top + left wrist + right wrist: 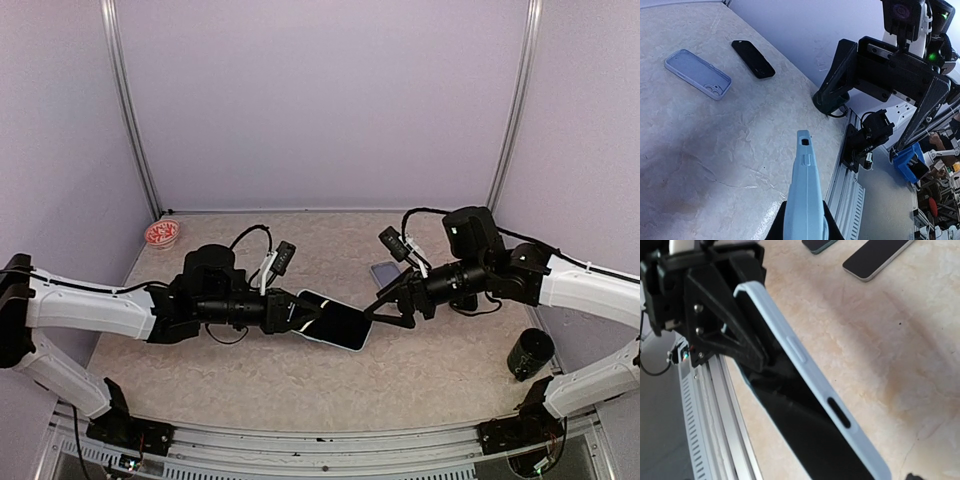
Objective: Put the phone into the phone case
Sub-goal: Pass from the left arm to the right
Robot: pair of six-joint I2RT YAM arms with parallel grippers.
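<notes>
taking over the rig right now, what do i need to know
Left gripper: jaws shut on one end of the blue case, holding it off the table.
Right gripper: at the other end of the case; its jaws are open, not clamped.
The phone: its dark screen shows inside the case rim; whether it is fully seated is unclear.
A spare case and a loose black handset lie on the table.
Left to do: check the seating, probably press in any raised corner, then set it down.

readable text: none | labels/brands: none | numbers/signs: none legible in any view
</notes>
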